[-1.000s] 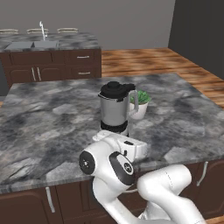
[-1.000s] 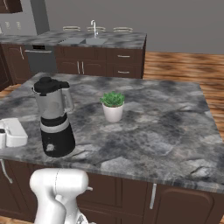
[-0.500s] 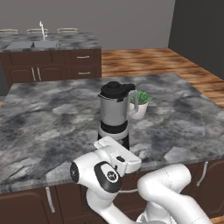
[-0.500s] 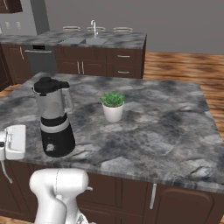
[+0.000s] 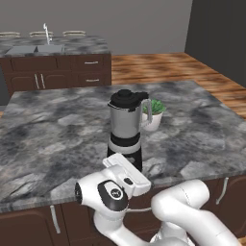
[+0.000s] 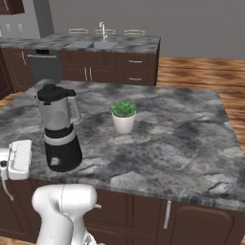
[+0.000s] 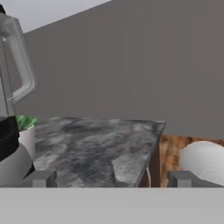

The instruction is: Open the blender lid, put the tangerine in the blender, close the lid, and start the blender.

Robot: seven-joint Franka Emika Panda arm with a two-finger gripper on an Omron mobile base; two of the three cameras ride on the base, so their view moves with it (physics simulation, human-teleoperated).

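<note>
The blender (image 5: 126, 129) stands upright near the front edge of the island counter (image 5: 57, 129), with its grey jar on a black base. The black blender lid (image 5: 126, 97) sits shut on top of the jar. From the right base view, the blender (image 6: 58, 130) and its lid (image 6: 51, 93) are at the left. My gripper (image 7: 111, 179) is open and holds nothing. It hangs low at the counter's front edge, just in front of the blender (image 7: 12, 144) and to one side of it. Its white hand (image 5: 128, 174) is about level with the blender base. The tangerine is out of view.
A white pot with a green plant (image 6: 123, 116) stands just behind the blender on the handle side. A second counter with a sink (image 6: 94, 44) runs along the back wall. Wooden floor (image 5: 158, 65) lies to the right.
The arm has sunk a little lower in front of the counter, and the hand has dropped slightly. The blender and the plant have not moved.
</note>
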